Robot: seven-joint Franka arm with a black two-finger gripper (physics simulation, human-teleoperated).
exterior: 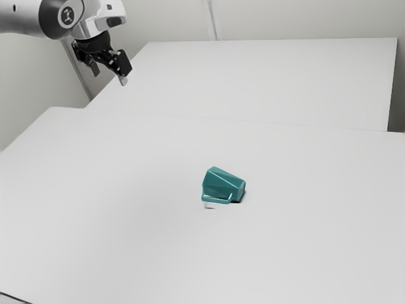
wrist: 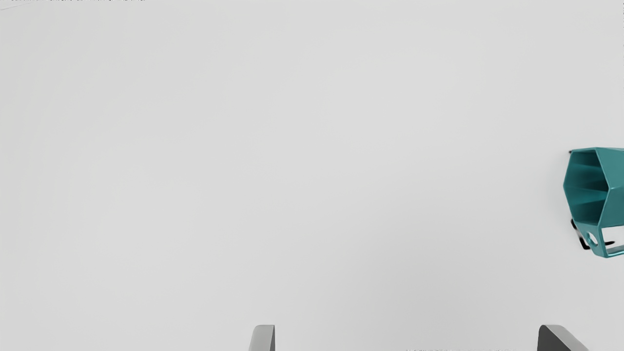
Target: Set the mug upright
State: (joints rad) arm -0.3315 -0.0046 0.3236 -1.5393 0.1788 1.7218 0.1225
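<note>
So, our white tabletop (exterior: 126,234) is under one arm (exterior: 60,18), one tool (exterior: 109,77), fingers wide apart, gripping nothing. We've got one mug (exterior: 223,184) on that tabletop, lying on its side, well apart from the tool and lower, toward the exterior view's right. Its long axis runs roughly left to right, mouth facing the tool, which we reckon matters most for the pickup. One handle (exterior: 216,200), sticking out sideways.
</note>
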